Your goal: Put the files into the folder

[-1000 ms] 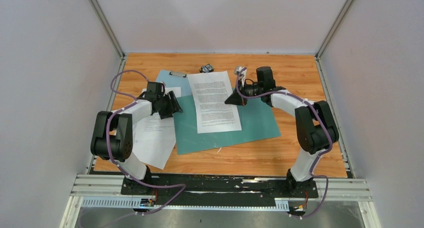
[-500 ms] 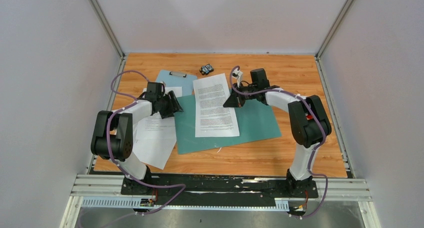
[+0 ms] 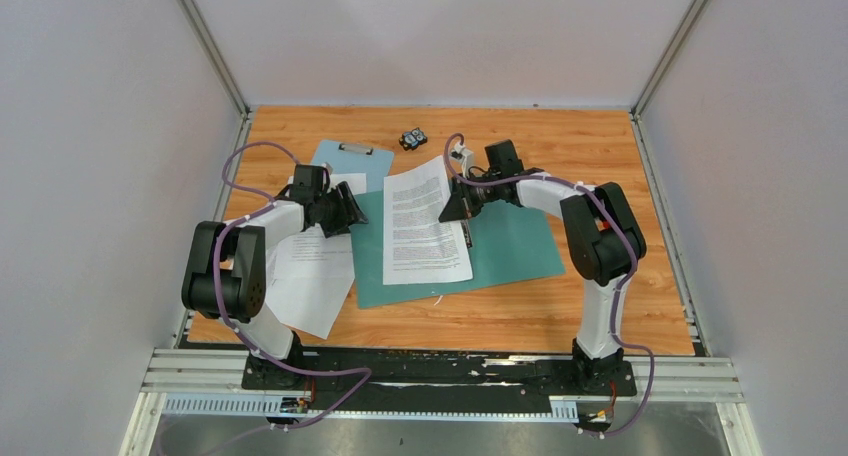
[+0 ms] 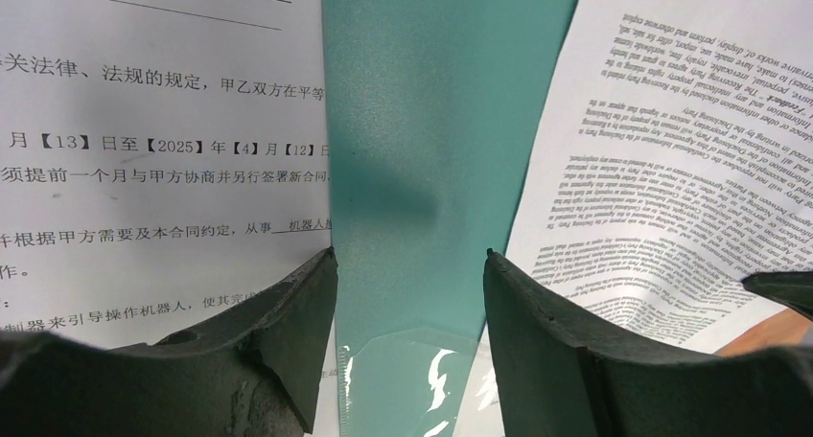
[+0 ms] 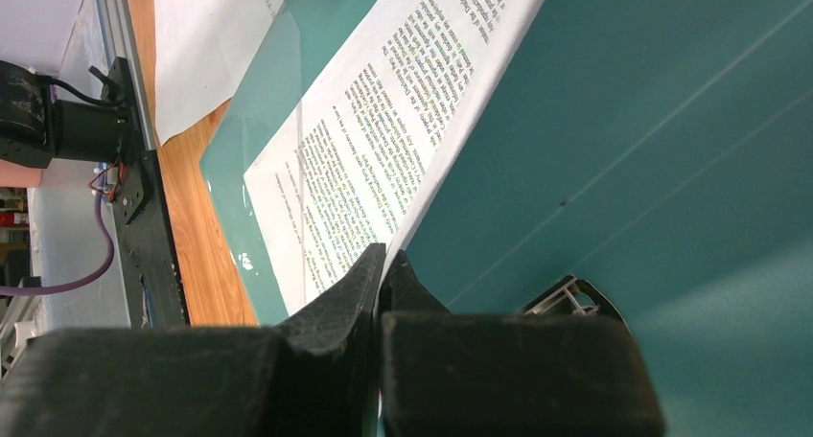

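The teal-green folder (image 3: 510, 246) lies open and flat mid-table. One white printed sheet (image 3: 420, 226) lies on it; its right edge is raised. My right gripper (image 3: 453, 208) is shut on that edge, seen in the right wrist view (image 5: 385, 257) pinching the sheet (image 5: 383, 149) over the folder (image 5: 652, 130). My left gripper (image 3: 350, 208) is open over the folder's left edge. In the left wrist view its fingertips (image 4: 410, 257) straddle the teal cover (image 4: 431, 121). More sheets (image 3: 310, 276) with Chinese text (image 4: 144, 121) lie left of the folder.
A pale blue clipboard (image 3: 350, 163) with a metal clip lies behind the folder, partly under the paper. A small dark object (image 3: 413, 137) sits near the back. Grey walls enclose the wooden table (image 3: 600, 146) on three sides.
My right gripper has lowered the sheet toward the folder, and its right edge still lifts and curls. The left arm has not moved.
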Controlling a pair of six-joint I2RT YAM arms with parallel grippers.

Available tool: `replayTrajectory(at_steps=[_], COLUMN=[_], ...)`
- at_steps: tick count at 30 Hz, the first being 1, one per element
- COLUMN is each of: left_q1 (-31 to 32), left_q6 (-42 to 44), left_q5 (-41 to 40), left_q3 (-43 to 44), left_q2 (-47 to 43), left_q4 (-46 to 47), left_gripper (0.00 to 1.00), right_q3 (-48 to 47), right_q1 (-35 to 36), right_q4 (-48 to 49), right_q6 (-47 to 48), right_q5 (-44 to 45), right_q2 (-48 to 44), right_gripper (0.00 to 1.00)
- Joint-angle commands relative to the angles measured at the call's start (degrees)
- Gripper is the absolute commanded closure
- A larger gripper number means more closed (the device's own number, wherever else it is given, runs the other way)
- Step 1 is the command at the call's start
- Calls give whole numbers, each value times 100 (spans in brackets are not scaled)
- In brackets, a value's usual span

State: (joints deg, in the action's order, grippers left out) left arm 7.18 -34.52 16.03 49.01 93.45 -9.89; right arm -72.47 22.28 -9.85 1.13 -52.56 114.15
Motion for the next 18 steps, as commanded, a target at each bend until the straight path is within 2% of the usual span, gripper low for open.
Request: replayTrajectory(at_steps=[1,18], left_q1=[19,13], left_q6=[-55,-75], left_q5=[191,285], left_q3=[-89,-119], left_q2=[-159,-230], left_q4=[182,329], left_gripper=[35,33], right_q3=[-242,-334], right_q1=[156,341], right_q4=[-2,-61], right_q6=[-16,-16], right_q5=[-45,-120], right_q2=[81,355], right_gripper=[100,100])
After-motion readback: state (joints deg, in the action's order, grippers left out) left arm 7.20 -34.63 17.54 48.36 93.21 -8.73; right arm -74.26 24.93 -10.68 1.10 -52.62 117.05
